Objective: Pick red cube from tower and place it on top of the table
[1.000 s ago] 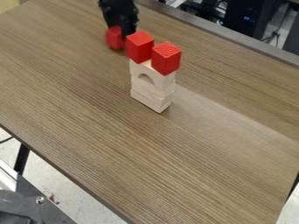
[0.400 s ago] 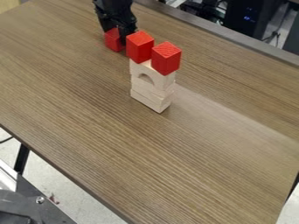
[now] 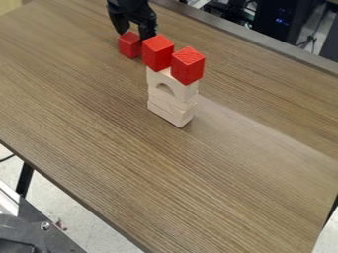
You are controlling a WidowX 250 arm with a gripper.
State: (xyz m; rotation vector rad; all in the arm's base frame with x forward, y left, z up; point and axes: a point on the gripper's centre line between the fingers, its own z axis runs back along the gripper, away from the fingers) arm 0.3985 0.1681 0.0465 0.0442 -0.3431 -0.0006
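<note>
Camera view: the black gripper [image 3: 135, 35] hangs down from above the table's far edge, its two fingertips parted, one towards each side of a red cube [image 3: 129, 45]. It looks open and holding nothing. That cube, most likely the task's own, rests flat on the table [image 3: 165, 173], inward from the far edge and behind the tower, near it but standing apart.

The tower rises between that cube and the middle of the table. Its pale lower blocks [image 3: 170, 109] make a narrow foot, and over them sits a pale arch block [image 3: 182, 88], its curved cut-out facing the near left edge. Two more cubes, the rear red cube [image 3: 158, 52] and the front red cube [image 3: 188, 65], sit at opposite ends of the top, presumably so that each bears down on one side and the weight stays balanced.

The loose cube's place seems chosen for a flat, steady seat clear of the tower's foot. With the fingers parted around it and the cube on the wood, the step in hand looks like the release, and the task seems all but done. What remains is probably to lift straight up; a sideways swing towards the tower could knock the rear cube off its end.
</note>
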